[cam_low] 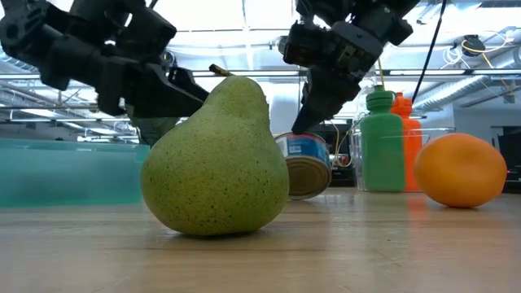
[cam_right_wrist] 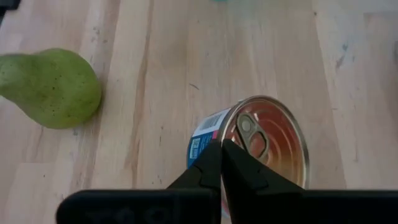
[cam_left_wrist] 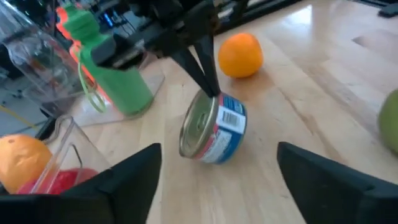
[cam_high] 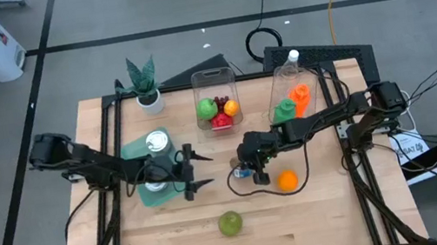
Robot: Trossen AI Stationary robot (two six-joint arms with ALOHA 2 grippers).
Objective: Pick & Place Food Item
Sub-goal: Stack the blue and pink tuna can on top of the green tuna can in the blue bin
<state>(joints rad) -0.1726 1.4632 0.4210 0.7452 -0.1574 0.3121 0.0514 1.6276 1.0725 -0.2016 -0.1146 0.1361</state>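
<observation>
My right hand [cam_high: 255, 175], closed, touches the tipped tin can [cam_left_wrist: 213, 128]; my left hand [cam_high: 197, 169] is open. Its label is unreadable.

A can [cam_high: 243, 171] lies just beneath the right gripper [cam_high: 255, 172], between the left gripper [cam_high: 197, 170] and an orange [cam_high: 288, 181].

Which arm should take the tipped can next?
Left, probably. The left gripper is open and faces the can, which is tipped between its fingers' line. The right gripper is shut, its tips pinching the can's rim.
</observation>
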